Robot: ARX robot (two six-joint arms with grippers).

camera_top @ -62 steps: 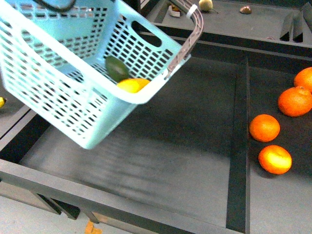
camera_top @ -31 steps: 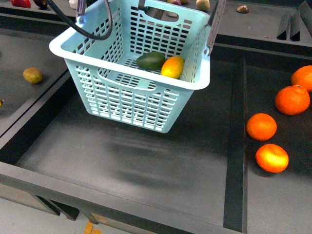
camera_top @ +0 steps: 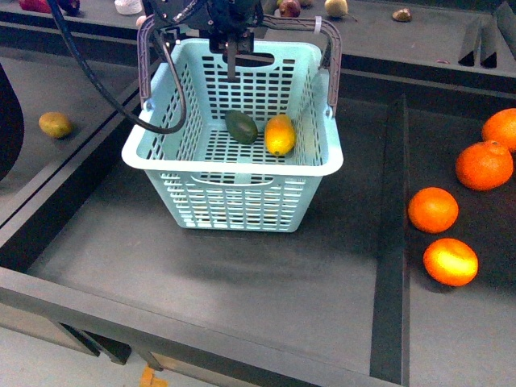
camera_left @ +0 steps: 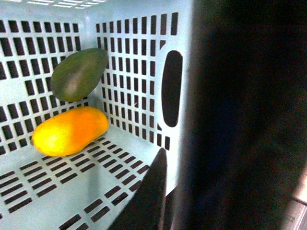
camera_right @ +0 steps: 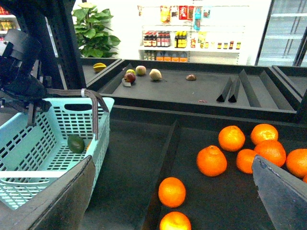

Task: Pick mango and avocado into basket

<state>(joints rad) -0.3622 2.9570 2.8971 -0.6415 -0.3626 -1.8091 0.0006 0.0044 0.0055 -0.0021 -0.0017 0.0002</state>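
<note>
The pale teal basket [camera_top: 234, 168] stands upright in the dark middle tray, its brown handle [camera_top: 331, 50] raised. On its slotted floor lie the yellow mango [camera_top: 280, 135] and the dark-green avocado [camera_top: 241, 126], side by side but not touching. My left gripper [camera_top: 233, 39] is shut on the basket's far wall, just above the hand slot. The left wrist view has one finger [camera_left: 148, 196] inside the basket [camera_left: 139, 62], near the mango [camera_left: 69, 130] and avocado [camera_left: 79, 73]. My right gripper [camera_right: 171, 160] is open and holds nothing; it hovers to the right of the basket [camera_right: 29, 143] and is out of the front view.
Several oranges [camera_top: 435, 210] lie in the right compartment, behind a raised divider [camera_top: 393, 242]. A brownish-green fruit [camera_top: 55, 124] sits in the left tray. A black cable [camera_top: 105, 89] hangs beside the basket. Small fruits [camera_top: 334, 8] rest on the far shelf.
The basket was tilted steeply at upper left, then swung right and levelled. It now stands upright, with mango and avocado settled on its floor.
</note>
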